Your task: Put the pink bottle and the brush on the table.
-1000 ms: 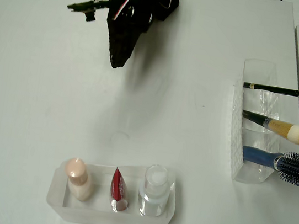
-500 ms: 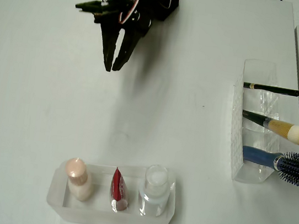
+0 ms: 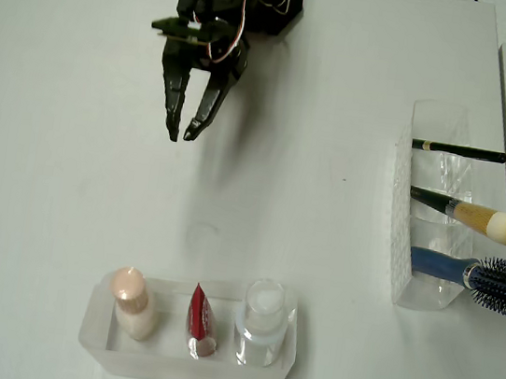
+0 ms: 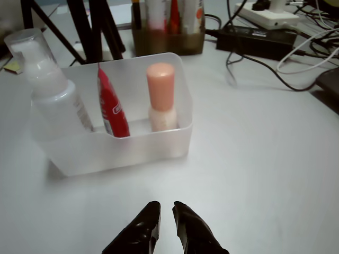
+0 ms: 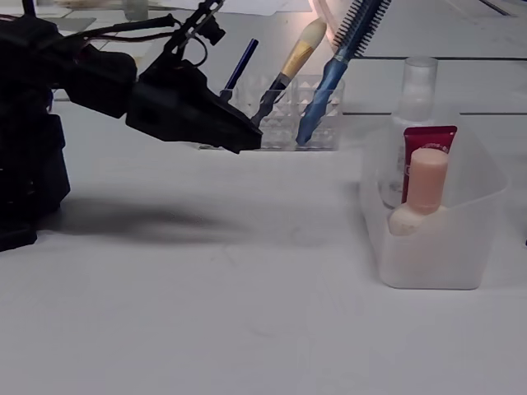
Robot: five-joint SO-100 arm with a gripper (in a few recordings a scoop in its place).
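Claw (image 3: 182,132) hangs above the bare table (image 3: 48,170), jaws parted by a narrow gap and empty, tips aimed at the frosted bin (image 3: 93,332), probably lining up for the pink bottle (image 3: 132,302), which stands upright at the bin's left end in the overhead view, beside the red tube (image 3: 200,322). The brush (image 3: 475,217) leans in the clear rack (image 3: 402,229) at right, untouched. Against 1 s ago, the jaws have kept the same narrow gap and the claw sits nearer the bin; neither item is out yet.

Two clear holders on the table: one frosted bin (image 3: 99,342) carrying three containers, pink bottle (image 3: 132,302), red tube (image 3: 201,321), clear bottle (image 3: 262,321); one organizer (image 3: 404,258) with three sticks, brush (image 3: 475,217), hairbrush (image 3: 486,276), black pencil (image 3: 458,151).
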